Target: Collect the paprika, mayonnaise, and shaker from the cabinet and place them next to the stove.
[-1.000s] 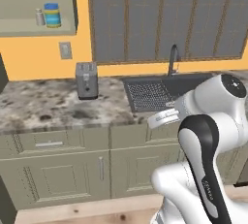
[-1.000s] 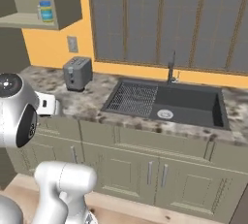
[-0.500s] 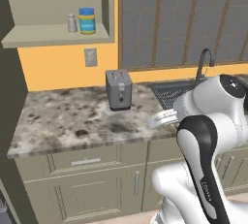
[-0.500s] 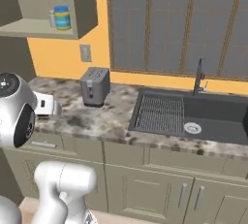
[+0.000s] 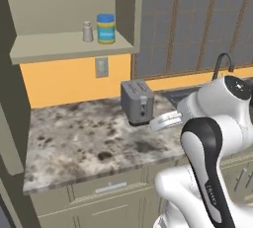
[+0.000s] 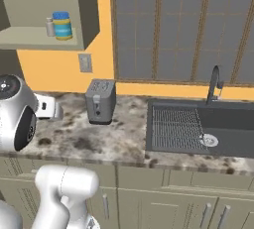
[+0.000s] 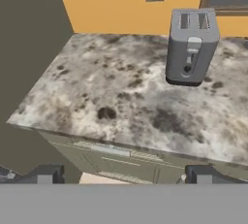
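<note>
While the gripper [image 7: 123, 174] hangs over the front edge of the counter [image 7: 121, 102] with its fingers [image 7: 46, 174] wide apart and nothing between them, the mayonnaise [image 5: 105, 28] and the shaker [image 5: 87, 31] stand on the open cabinet shelf [image 5: 69, 47], high above. The shaker is just beside the jar (on its left in both base views). A grey toaster [image 5: 137, 101] stands upright on the counter near the back wall, below an outlet [image 5: 102, 67]. The sink [image 6: 198, 126] lies to the right of the toaster.
</note>
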Motion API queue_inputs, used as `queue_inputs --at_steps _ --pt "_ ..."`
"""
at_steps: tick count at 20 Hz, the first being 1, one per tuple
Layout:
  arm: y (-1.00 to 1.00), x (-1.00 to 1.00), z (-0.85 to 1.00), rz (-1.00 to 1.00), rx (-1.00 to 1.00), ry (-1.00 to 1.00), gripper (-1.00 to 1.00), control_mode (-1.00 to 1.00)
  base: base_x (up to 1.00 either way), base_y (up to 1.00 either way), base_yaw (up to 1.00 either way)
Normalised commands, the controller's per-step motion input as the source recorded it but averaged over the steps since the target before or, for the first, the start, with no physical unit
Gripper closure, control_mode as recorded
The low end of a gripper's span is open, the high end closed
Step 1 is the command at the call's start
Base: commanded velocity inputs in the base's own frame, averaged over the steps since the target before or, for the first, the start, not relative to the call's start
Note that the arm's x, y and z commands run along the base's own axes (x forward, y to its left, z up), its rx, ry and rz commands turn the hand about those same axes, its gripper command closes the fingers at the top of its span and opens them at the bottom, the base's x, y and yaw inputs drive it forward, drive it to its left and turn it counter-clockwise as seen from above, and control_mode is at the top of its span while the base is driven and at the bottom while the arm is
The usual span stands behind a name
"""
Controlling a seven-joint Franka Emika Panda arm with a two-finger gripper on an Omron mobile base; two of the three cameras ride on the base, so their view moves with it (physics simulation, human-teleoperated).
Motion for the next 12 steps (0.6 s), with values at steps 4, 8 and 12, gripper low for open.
queue_inputs --at_steps 4,8,12 --pt "0.0 0.0 0.0 0.0 0.0 0.0 -1.0 1.0 0.52 0.58 -0.16" --pt "0.0 0.0 0.0 0.0 0.0 0.0 -1.0 1.0 0.41 0.65 -0.07" --pt "0.0 0.0 0.0 0.0 0.0 0.0 -1.0 1.0 0.52 0.6 -0.03"
